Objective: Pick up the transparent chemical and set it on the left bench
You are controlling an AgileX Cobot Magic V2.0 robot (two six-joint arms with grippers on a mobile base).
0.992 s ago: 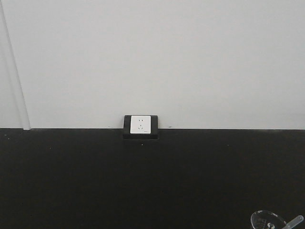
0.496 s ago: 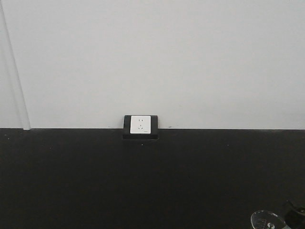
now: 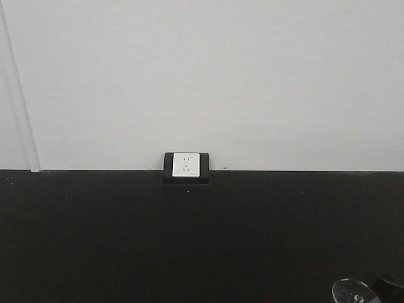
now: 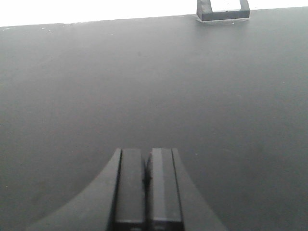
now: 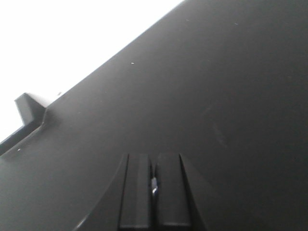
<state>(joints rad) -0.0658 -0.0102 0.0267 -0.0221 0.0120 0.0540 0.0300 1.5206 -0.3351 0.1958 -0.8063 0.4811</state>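
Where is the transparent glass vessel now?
In the front-facing view, the glass vessel sits on the black bench at the bottom right corner, below and right of the wall socket.

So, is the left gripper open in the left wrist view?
No, the jaws of the left gripper are pressed together, with only a thin dark seam between them.

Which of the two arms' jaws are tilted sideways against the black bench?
The right jaws: in their camera the back edge of the bench runs steeply diagonal, while the left jaws' camera shows it level, with the socket upright.
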